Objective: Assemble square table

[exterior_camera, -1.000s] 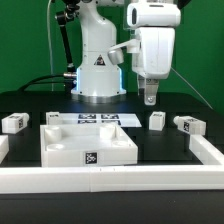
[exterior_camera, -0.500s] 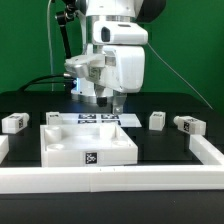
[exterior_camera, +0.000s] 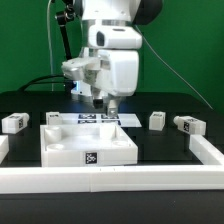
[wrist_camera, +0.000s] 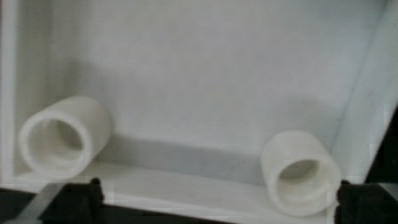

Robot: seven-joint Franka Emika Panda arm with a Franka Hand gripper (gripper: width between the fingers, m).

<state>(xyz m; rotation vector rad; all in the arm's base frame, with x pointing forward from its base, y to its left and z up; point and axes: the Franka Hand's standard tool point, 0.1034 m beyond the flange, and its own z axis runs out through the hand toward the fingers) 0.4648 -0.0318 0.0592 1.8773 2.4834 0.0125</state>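
Now the tabletop (exterior_camera: 90,145) sits flat on the black surface (exterior_camera: 22,145), a bit toward the exterior view's left. It is a white square with a raised rim all round, and its open side faces up. A black-and-white tag (exterior_camera: 91,157) is on its front wall. The wrist view looks down into it and shows two round white sockets (wrist_camera: 63,135) sticking up near two of its corners.

Four small white legs lie loose around it, none touching it. One leg (exterior_camera: 13,123) is far out on the exterior view's left. A second leg (exterior_camera: 52,118) is just behind the tabletop's back corner. A third leg (exterior_camera: 157,120) and a fourth leg (exterior_camera: 189,125) lie on the exterior view's right.

The marker board (exterior_camera: 85,120) lies flat just behind the tabletop.

The claw (exterior_camera: 111,104) hangs from the big white arm (exterior_camera: 115,60), up above the back of the tabletop and the marker board. It touches nothing. It is mostly open and has nothing in it.

A long white rail (exterior_camera: 110,182) runs along the front of the surface.
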